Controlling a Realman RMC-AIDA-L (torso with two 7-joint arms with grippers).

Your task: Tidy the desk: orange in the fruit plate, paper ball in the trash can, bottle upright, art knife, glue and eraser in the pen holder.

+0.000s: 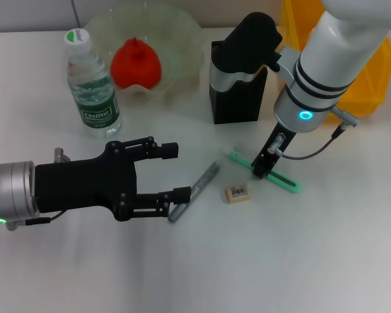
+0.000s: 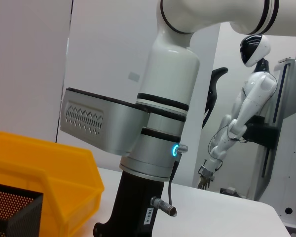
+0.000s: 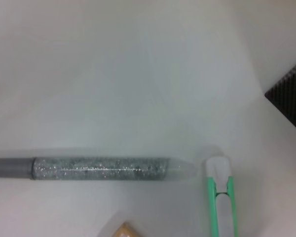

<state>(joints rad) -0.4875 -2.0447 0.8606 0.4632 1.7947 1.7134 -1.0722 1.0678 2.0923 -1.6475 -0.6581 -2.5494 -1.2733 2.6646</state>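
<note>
two end effectors: right end effector [image 1: 263, 164] down on the green art knife [image 1: 281, 178], closure unclear; left end effector [image 1: 173, 171] open beside the glue [image 1: 197, 190]. eraser [image 1: 237, 193] lies between on bare tabletop [image 1: 280, 261].

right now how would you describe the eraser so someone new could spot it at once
Start at the black pen holder at the back of the white desk and come toward the robot. Past the green art knife under the right hand lies the eraser. It is the only small tan block, with a barcode label, between the knife and the grey glue pen.
</note>
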